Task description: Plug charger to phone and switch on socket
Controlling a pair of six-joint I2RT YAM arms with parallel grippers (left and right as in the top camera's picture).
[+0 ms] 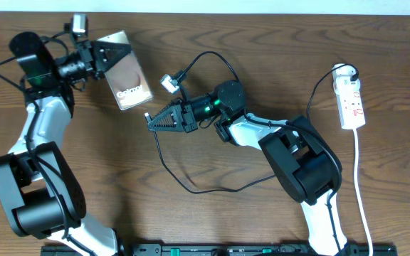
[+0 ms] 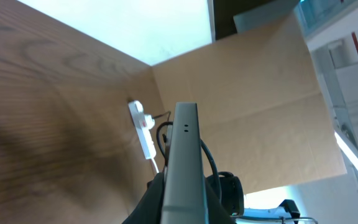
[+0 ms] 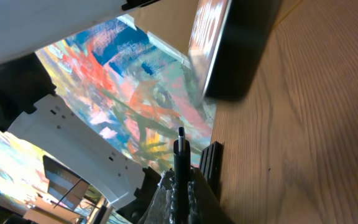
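Note:
The phone (image 1: 129, 77), pale with white "Galaxy" lettering, is held off the table at the far left, tilted, by my left gripper (image 1: 109, 54), which is shut on its top end. In the left wrist view it shows edge-on (image 2: 185, 155). My right gripper (image 1: 156, 119) is shut on the charger's connector tip (image 1: 147, 116), pointing left a short gap below and right of the phone. In the right wrist view the tip (image 3: 180, 144) sticks up between the jaws, with the phone's end (image 3: 236, 50) above it. The socket (image 1: 351, 99) lies at the far right.
The charger's thin black cable (image 1: 191, 186) loops on the table below the right arm. The socket's white cord (image 1: 361, 192) runs down the right side toward the front edge. A black rail (image 1: 219, 249) lies along the front. A cardboard wall (image 2: 260, 112) stands at the table's right end.

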